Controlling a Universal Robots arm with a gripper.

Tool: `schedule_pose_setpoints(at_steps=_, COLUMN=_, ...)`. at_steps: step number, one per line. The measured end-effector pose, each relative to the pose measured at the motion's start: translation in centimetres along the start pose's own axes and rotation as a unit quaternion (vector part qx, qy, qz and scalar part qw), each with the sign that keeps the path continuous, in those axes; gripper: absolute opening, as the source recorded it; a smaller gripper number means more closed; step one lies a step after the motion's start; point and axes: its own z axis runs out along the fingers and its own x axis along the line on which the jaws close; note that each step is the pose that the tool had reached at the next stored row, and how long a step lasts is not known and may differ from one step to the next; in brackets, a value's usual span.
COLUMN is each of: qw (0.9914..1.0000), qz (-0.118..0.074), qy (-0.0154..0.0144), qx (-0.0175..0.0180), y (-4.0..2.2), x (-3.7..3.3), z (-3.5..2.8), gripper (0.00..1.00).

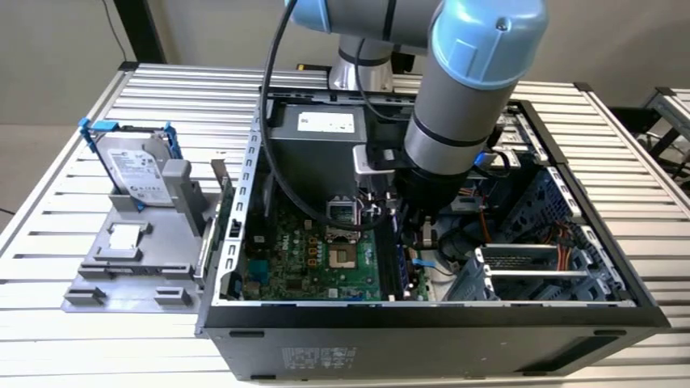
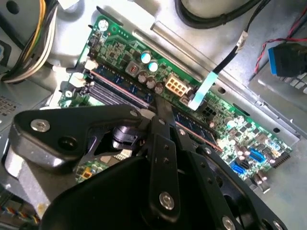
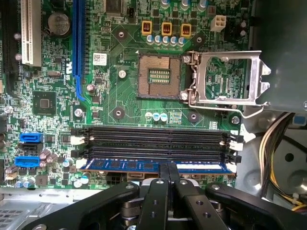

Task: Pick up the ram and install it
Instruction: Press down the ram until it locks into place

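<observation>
Ram is sitting along the motherboard slot nearest the board edge, and my tool is closing narrowly on its middle, the two fingers pinching the stick at about mid-length in the first wrist view. In the second wrist view I am seeing the same stick running out from under the fingers, parallel to the empty slots beside it. I am judging the step in hand as the seating press: I am wanting the push to go straight down into the slot, square to the board, with both ends sinking evenly so the white latches at the ends can close. I cannot tell whether the latches are already engaging. Tilting or sliding along the slot is looking like the main risk, so I am favouring a slow, centred push. Stick itself is appearing long, narrow and thin, a blue board edge with a row of small dark chips. In the exterior view the arm is reaching down into the open computer case on the slatted tabletop, with the hard drive parked outside.
</observation>
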Motion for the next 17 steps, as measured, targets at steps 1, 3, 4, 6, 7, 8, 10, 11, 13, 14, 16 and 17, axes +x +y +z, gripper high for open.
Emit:
schedule_pose_setpoints(at_steps=1, qw=1.00000, qz=0.000, qy=0.0005, qx=-0.0001, y=0.00, x=-0.01, z=-0.45, gripper=0.00)
schedule_pose_setpoints(at_steps=3, qw=1.00000, qz=0.000, qy=0.0013, qx=-0.0003, y=0.00, x=-0.03, z=-1.41, gripper=0.00)
schedule_pose_setpoints(at_steps=4, qw=1.00000, qz=0.000, qy=0.0013, qx=-0.0003, y=0.00, x=-0.05, z=-1.86, gripper=0.00)
schedule_pose_setpoints(at_steps=6, qw=1.00000, qz=0.000, qy=0.0014, qx=-0.0004, y=0.00, x=-0.10, z=-2.81, gripper=0.00)
schedule_pose_setpoints(at_steps=7, qw=1.00000, qz=0.000, qy=0.0015, qx=-0.0004, y=0.00, x=-0.12, z=-3.27, gripper=0.00)
schedule_pose_setpoints(at_steps=8, qw=1.00000, qz=0.000, qy=0.0016, qx=-0.0004, y=-0.01, x=-0.15, z=-3.67, gripper=0.00)
schedule_pose_setpoints(at_steps=10, qw=1.00000, qz=0.000, qy=0.0016, qx=-0.0004, y=-0.01, x=-0.20, z=-4.58, gripper=0.00)
schedule_pose_setpoints(at_steps=11, qw=1.00000, qz=0.000, qy=0.0016, qx=-0.0004, y=-0.01, x=-0.22, z=-5.03, gripper=0.00)
schedule_pose_setpoints(at_steps=13, qw=1.00000, qz=0.000, qy=0.0016, qx=-0.0004, y=-0.01, x=-0.27, z=-5.94, gripper=0.00)
schedule_pose_setpoints(at_steps=14, qw=1.00000, qz=0.000, qy=0.0015, qx=-0.0004, y=-0.01, x=-0.30, z=-6.40, gripper=0.00)
schedule_pose_setpoints(at_steps=16, qw=1.00000, qz=0.000, qy=0.0016, qx=-0.0004, y=-0.02, x=-0.35, z=-7.27, gripper=0.00)
schedule_pose_setpoints(at_steps=17, qw=1.00000, qz=0.000, qy=0.0016, qx=-0.0004, y=-0.02, x=-0.37, z=-7.75, gripper=0.00)
